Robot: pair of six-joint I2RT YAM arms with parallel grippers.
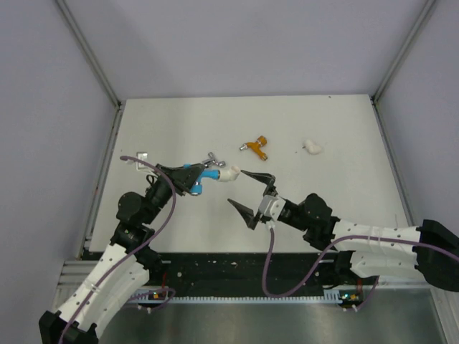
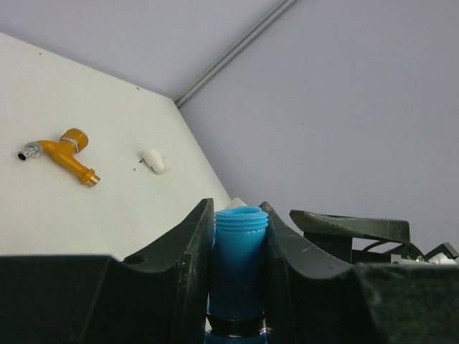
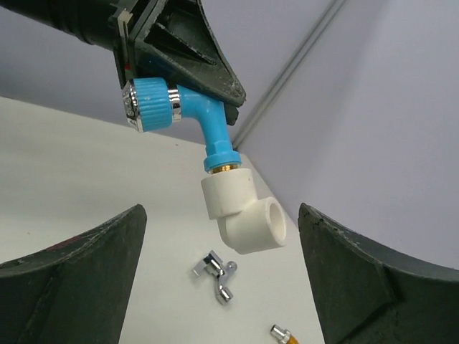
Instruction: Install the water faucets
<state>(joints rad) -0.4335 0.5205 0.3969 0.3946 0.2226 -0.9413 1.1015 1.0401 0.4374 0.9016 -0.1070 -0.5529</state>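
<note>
My left gripper (image 1: 188,179) is shut on the blue faucet (image 1: 204,174) and holds it above the table. In the left wrist view the faucet (image 2: 240,265) sits upright between the jaws. A white elbow fitting (image 1: 227,173) hangs on the faucet's end, also in the right wrist view (image 3: 244,211), below the blue faucet (image 3: 179,107). My right gripper (image 1: 237,187) is open, and in its own view (image 3: 222,215) its jaws stand on either side of the elbow without touching it. The silver faucet (image 1: 211,158) and the orange faucet (image 1: 255,147) lie on the table.
A loose white elbow fitting (image 1: 313,147) lies at the back right, right of the orange faucet (image 2: 61,153). A small pale plate (image 1: 141,155) is part of my left arm's wrist. Grey walls with metal rails close in the table on three sides.
</note>
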